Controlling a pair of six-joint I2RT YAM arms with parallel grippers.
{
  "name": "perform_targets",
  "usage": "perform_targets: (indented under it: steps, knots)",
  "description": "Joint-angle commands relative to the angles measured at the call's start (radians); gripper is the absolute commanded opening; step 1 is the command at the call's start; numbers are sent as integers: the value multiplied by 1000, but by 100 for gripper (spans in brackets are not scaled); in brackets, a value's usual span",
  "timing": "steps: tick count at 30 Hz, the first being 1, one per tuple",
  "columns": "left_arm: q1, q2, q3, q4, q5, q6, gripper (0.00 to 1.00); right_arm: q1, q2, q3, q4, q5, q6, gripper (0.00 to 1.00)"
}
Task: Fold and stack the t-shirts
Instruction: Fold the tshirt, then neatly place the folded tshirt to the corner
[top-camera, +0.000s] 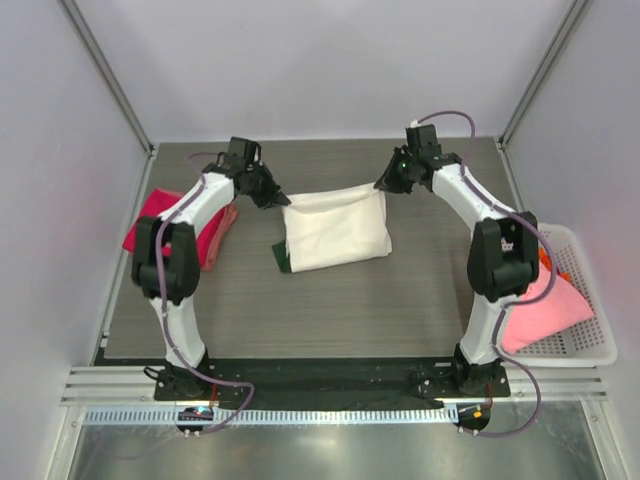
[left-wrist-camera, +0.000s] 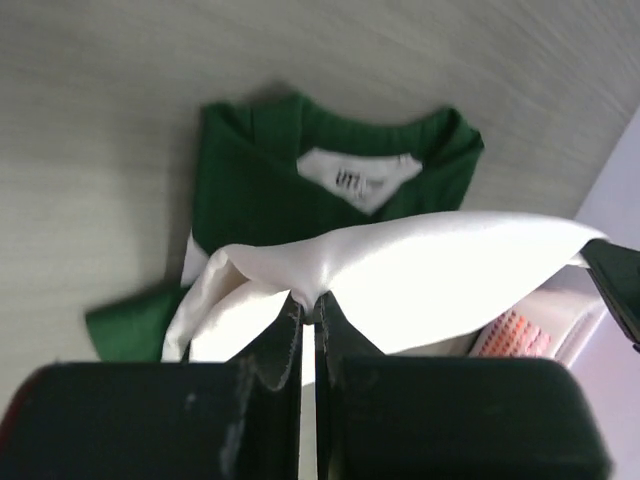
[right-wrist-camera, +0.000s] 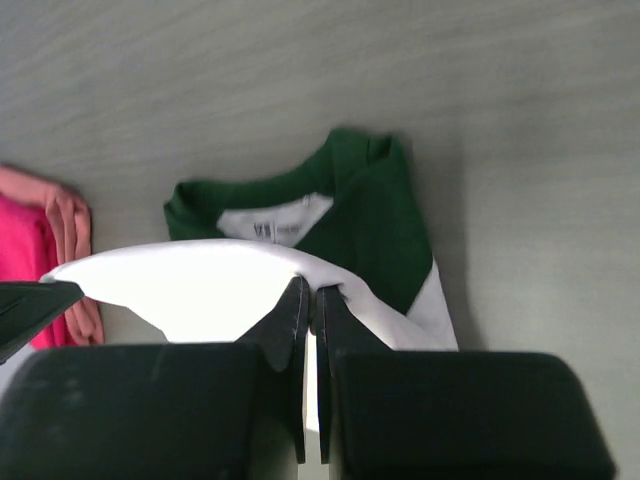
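Note:
The cream-white t-shirt (top-camera: 335, 230) with dark green sleeves lies mid-table, its far edge lifted. My left gripper (top-camera: 272, 197) is shut on the far left corner of its white cloth (left-wrist-camera: 420, 280). My right gripper (top-camera: 387, 183) is shut on the far right corner (right-wrist-camera: 200, 285). Both wrist views show the green collar and neck label (left-wrist-camera: 355, 178) (right-wrist-camera: 262, 222) below the held edge. The magenta-red t-shirt (top-camera: 160, 215) lies folded at the left, over a pink layer (top-camera: 222, 232). A pink t-shirt (top-camera: 548, 305) hangs over the basket at the right.
A white plastic lattice basket (top-camera: 590, 330) stands at the table's right edge, with something orange (top-camera: 547, 260) inside. Grey walls enclose the back and sides. The arm bases sit on a black rail (top-camera: 330, 380) at the near edge.

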Motion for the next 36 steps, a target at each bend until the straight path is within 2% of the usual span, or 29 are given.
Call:
perform_targets:
  steps: [1,2,3,4,6,7,10,12,16,21,27,36]
  knots:
    - [15,136,174,5,56,30,1,-24,113,131,72,-3,-17,5]
    - [15,170,205,-1,53,28,8,-24,146,175,74,-2,-14,18]
    - [17,193,246,-3,54,28,22,-24,168,188,72,4,-5,64]
    - [17,228,257,-1,59,28,54,-24,197,197,77,15,-1,78]
    - [17,233,257,2,56,37,70,-24,196,173,106,38,-4,87]
    - [15,211,222,20,50,43,82,-24,173,148,127,32,-12,88]
    - [17,155,107,68,1,65,93,-25,127,29,207,8,-40,88]
    - [12,115,58,92,-1,76,92,-25,96,-47,242,-3,-53,83]
    - [9,109,-7,119,-2,79,86,-31,111,-88,252,-40,-58,75]
    - [3,150,-45,142,-10,68,84,-33,162,-117,269,-63,-49,74]
    - [-34,219,-10,146,-19,51,83,-30,211,-127,278,-83,-40,74]
    - [-67,302,38,158,-74,16,63,9,260,-124,290,-5,-47,66]
